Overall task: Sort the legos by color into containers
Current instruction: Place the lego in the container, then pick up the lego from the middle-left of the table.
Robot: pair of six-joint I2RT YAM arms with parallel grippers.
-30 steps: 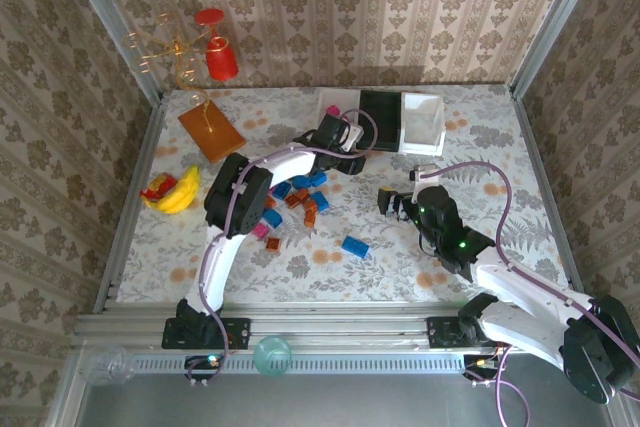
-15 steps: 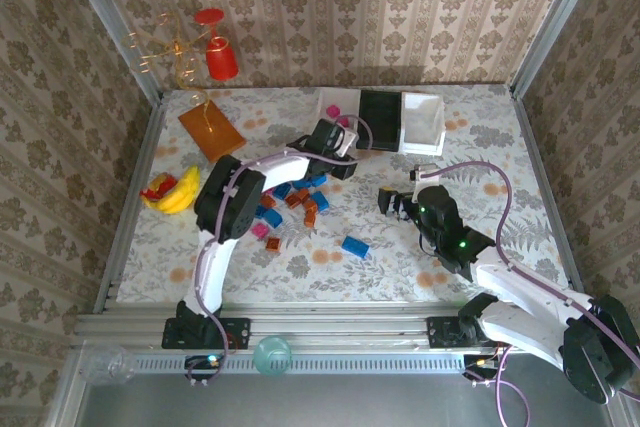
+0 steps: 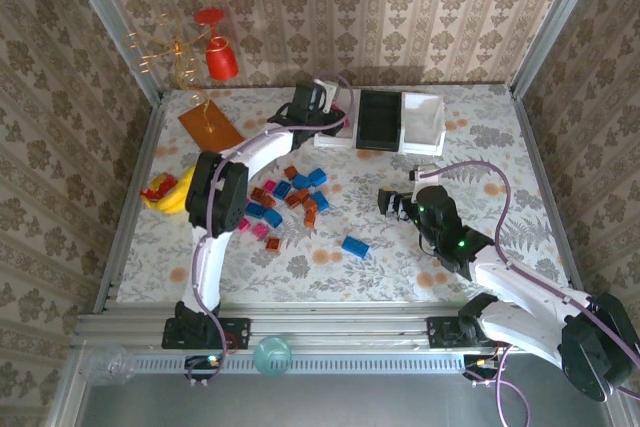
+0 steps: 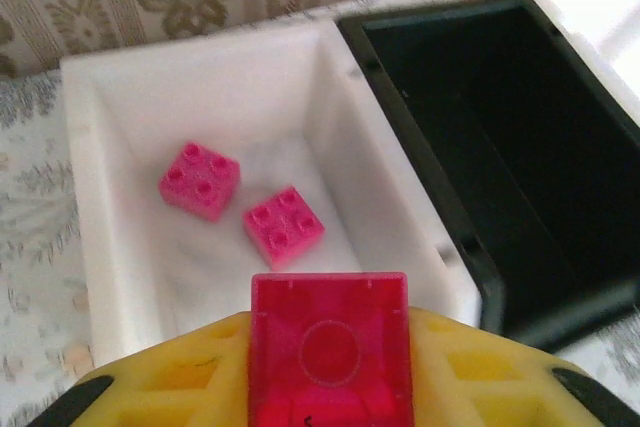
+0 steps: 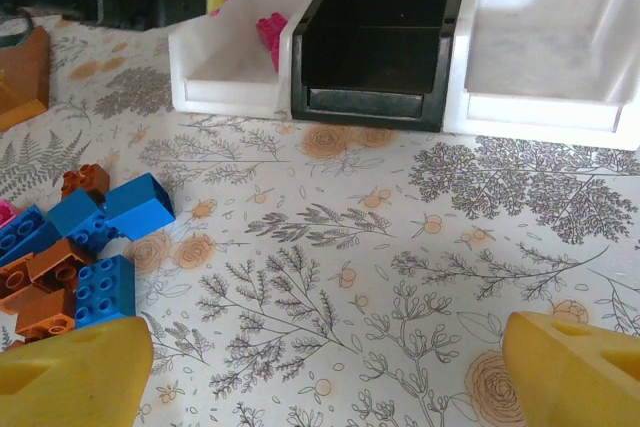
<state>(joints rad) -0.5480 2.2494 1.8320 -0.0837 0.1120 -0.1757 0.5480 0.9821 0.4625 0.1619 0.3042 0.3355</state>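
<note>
Left gripper (image 3: 312, 107) clamping a magenta brick (image 4: 328, 342) between its yellow fingers (image 4: 480, 377), hanging over the left white tray (image 4: 345, 117), two pink bricks (image 4: 199, 179) lying inside, right gripper (image 3: 390, 203) gaping wide above the table (image 3: 480, 147), other legos (image 3: 285, 197) lying loose.

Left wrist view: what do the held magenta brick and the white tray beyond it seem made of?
Magenta brick: glossy, seemingly translucent plastic; a moulded ring shows on its face. White tray: probably matte plastic, with thick, dull walls without glare; moulded or printed, cannot tell.
</note>
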